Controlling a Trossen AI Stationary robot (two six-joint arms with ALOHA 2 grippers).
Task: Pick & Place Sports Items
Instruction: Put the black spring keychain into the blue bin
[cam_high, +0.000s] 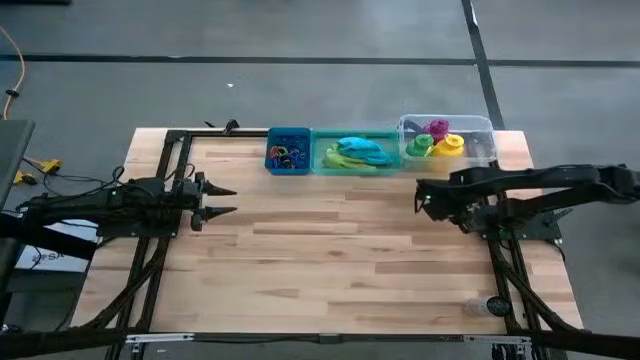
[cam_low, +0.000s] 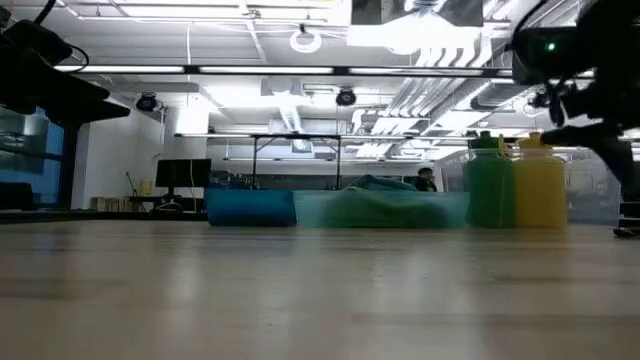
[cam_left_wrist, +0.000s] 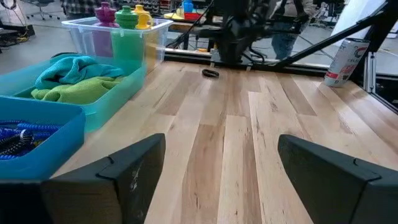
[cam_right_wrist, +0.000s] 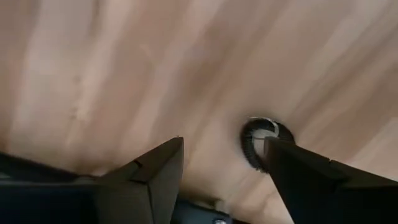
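A small dark ring (cam_right_wrist: 260, 144) lies flat on the bare wood; it also shows in the left wrist view (cam_left_wrist: 210, 73). My right gripper (cam_right_wrist: 224, 163) hangs open above it at the table's right (cam_high: 420, 197), with one finger partly covering the ring in its wrist view. My left gripper (cam_high: 225, 200) is open and empty at the table's left. Along the far edge, a blue bin (cam_high: 288, 152) holds coloured rings, a green bin (cam_high: 353, 153) holds the teal and lime-green cloths (cam_left_wrist: 74, 78), and a clear bin (cam_high: 445, 140) holds the purple, green and yellow bottles (cam_left_wrist: 124, 15).
A can (cam_left_wrist: 346, 62) stands near the table's right near corner (cam_high: 490, 305). Dark frame rails run along the table's left and right sides (cam_high: 160, 250). Bare wood lies between the two arms (cam_high: 330, 240).
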